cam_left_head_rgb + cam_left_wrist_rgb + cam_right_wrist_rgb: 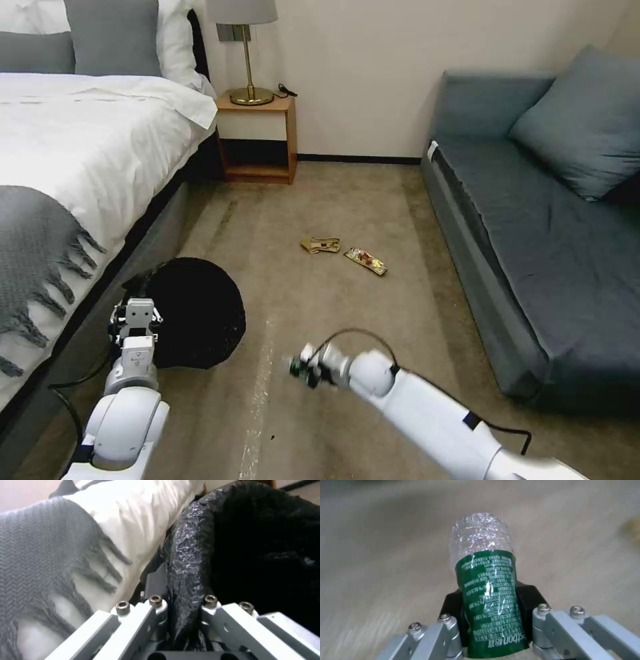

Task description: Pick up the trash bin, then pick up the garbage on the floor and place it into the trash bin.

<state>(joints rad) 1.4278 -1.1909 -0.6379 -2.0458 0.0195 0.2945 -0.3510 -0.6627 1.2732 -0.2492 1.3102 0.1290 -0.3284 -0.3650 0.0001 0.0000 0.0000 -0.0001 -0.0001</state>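
Glossy crinkled black plastic bin liner [190,555], clear shiny plastic bottle [486,585], matt carpet [320,200], wooden nightstand [257,137]

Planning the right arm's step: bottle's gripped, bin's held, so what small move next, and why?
Probably swing the right gripper, shut on the clear plastic bottle with green label, left over the black-lined round trash bin held by the left gripper; the bottle hangs beside the bin, not above it.

Left arm is extended low and forward at the robot's left side, its left gripper [137,313] clamped on the liner-covered rim of the trash bin [200,313], one finger inside and one outside. Right arm reaches forward and inward across the front, wrist turned toward the left. The right gripper [301,371] is closed around the clear bottle [486,590], gripping it at the green label.
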